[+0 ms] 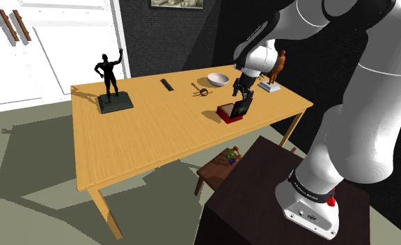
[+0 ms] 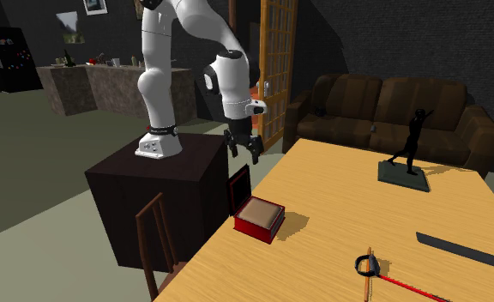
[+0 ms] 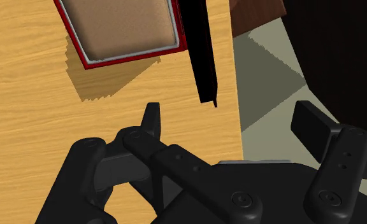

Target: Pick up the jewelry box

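Note:
The jewelry box (image 1: 231, 113) is red with a tan lining and sits near the table edge closest to the stand. Its dark lid (image 2: 238, 189) stands open and upright. The second exterior view shows the box (image 2: 259, 217) from the side. My black gripper (image 1: 242, 95) hangs open above the box, clear of it, also seen in the second exterior view (image 2: 245, 147). In the wrist view the box (image 3: 125, 28) and its lid (image 3: 198, 51) lie ahead of the open gripper (image 3: 232, 124). Only table edge and floor show between the fingers (image 3: 151, 121).
On the wooden table (image 1: 143, 132) stand a black statue (image 1: 111, 83), a white bowl (image 1: 218, 79), a dark flat bar (image 1: 166, 85), a small tool (image 1: 200, 89) and an orange figurine (image 1: 279, 69). A wooden chair (image 1: 216, 170) sits beside the dark stand (image 2: 155, 184). A brown sofa (image 2: 382, 103) lies beyond the table.

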Robot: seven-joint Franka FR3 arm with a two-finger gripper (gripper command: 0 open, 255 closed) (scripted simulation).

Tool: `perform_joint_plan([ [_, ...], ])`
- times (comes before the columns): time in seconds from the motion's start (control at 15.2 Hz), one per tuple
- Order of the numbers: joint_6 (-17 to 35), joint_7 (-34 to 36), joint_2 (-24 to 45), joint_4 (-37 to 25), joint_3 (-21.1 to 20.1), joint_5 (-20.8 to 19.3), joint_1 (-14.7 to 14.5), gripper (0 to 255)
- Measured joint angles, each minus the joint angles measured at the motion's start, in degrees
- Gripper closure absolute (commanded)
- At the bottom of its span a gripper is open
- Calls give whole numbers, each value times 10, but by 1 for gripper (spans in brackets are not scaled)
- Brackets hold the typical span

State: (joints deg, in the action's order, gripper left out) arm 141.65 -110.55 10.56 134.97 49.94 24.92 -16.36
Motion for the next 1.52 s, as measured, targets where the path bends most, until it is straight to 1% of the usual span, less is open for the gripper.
perform_joint_plan([
  [0.07,-1,-32,22,-12,-14,29,13,0],
  [0.2,2,-69,49,-23,-33,66,33,0],
  [0.59,21,-121,100,-34,-75,132,67,0],
  [0.66,23,-124,102,-33,-77,136,69,255],
  [1.32,24,-127,103,-33,-79,140,70,255],
  [1.52,16,-111,90,-32,-66,120,60,255],
])
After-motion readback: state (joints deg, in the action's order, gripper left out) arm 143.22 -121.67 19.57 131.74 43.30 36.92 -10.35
